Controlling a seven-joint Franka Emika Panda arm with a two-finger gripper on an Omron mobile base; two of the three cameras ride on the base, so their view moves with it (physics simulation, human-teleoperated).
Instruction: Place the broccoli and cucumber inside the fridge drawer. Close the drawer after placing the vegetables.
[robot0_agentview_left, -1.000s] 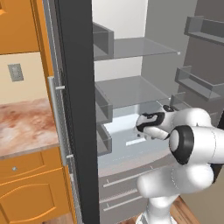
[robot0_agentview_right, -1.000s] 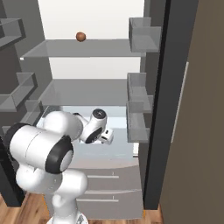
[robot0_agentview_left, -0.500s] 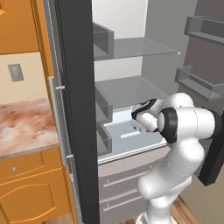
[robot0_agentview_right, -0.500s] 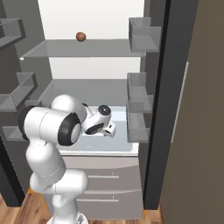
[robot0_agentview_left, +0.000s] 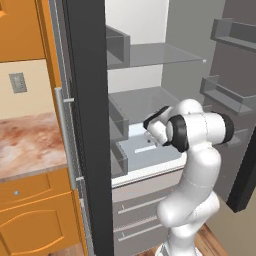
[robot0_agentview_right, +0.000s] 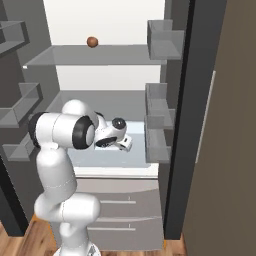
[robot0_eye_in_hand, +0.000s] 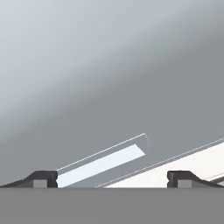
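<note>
Left base view: wide shallow pale whitish-grey fridge drawer (robot0_agentview_left: 145, 162) pushed in at frame centre, pale front showing, above darker grey drawer fronts with bar handles (robot0_agentview_left: 142, 205). White arm bent over drawer. Hand view: two-finger gripper (robot0_eye_in_hand: 112, 179) spread wide, nothing between fingertips (robot0_eye_in_hand: 43, 178). Right base view: gripper (robot0_agentview_right: 123, 145) at frame centre in front of drawer front; small brown round item (robot0_agentview_right: 92, 41) on top glass shelf (robot0_agentview_right: 100, 56), upper left. Broccoli, cucumber: position cannot be told.

I count one pale fridge drawer (robot0_agentview_left: 150, 157), pushed in, and two darker grey drawer fronts (robot0_agentview_right: 120, 207) below it, each with a bar handle. One small brown round item (robot0_agentview_right: 92, 41) sits on the upper glass shelf (robot0_agentview_right: 65, 56). I see one light switch plate (robot0_agentview_left: 18, 83) on the wall.
</note>
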